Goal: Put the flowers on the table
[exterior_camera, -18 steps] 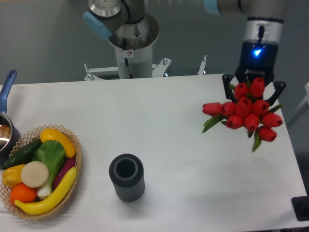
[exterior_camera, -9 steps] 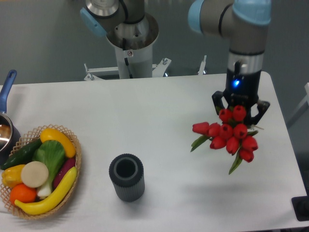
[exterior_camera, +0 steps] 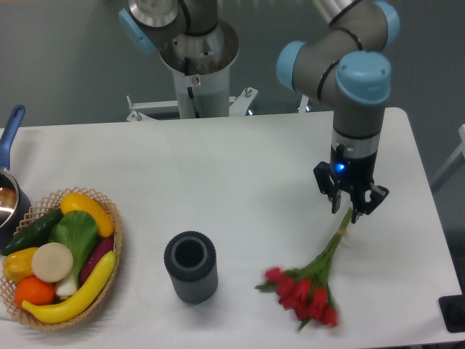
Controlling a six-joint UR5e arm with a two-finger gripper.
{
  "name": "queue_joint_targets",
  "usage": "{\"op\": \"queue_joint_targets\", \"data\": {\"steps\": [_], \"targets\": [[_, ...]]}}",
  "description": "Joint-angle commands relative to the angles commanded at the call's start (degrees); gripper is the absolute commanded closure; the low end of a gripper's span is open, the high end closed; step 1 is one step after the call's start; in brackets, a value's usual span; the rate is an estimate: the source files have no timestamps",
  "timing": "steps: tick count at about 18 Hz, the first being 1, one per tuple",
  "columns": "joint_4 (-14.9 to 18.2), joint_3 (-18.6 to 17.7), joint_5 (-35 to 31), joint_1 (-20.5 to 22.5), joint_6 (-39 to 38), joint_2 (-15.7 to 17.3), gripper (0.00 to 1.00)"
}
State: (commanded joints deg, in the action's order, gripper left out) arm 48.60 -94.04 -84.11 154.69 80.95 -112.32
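The flowers (exterior_camera: 304, 293) are a bunch of red tulips on long green stems, slanting across the white table (exterior_camera: 240, 174) at the front right. Their red heads are blurred and point toward the front edge, low over or on the tabletop. The stem ends (exterior_camera: 343, 231) run up and right into my gripper (exterior_camera: 349, 209), which points down at a slight tilt near the right side of the table. Its jaws stand close on either side of the stem tips, shut on them. I cannot tell whether the heads touch the table.
A dark grey ribbed vase (exterior_camera: 190, 266) stands upright left of the tulip heads. A wicker basket (exterior_camera: 116, 240) of fake vegetables and fruit sits at the front left, with a blue-handled pot (exterior_camera: 9, 185) behind it. The robot base (exterior_camera: 196, 65) rises behind the table.
The gripper has moved left and down toward the table. The bunch, held with its heads up at the gripper before, has swung down and now trails toward the front edge.
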Motion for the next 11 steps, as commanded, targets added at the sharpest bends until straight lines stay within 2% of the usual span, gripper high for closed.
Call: {"op": "queue_joint_targets", "data": {"steps": [5, 6, 7, 8, 11], "targets": [[0.3, 0.3, 0.4, -0.3, 0.1, -0.8, 0.49], [0.3, 0.4, 0.7, -0.1, 0.1, -1.1, 0.35], [0.2, 0.5, 1.0, 0.0, 0.6, -1.1, 0.1], [0.0, 0.2, 0.9, 0.0, 1.3, -1.4, 0.0], [-0.3, 0.3, 1.1, -0.4, 0.9, -1.4, 0.0]]}}
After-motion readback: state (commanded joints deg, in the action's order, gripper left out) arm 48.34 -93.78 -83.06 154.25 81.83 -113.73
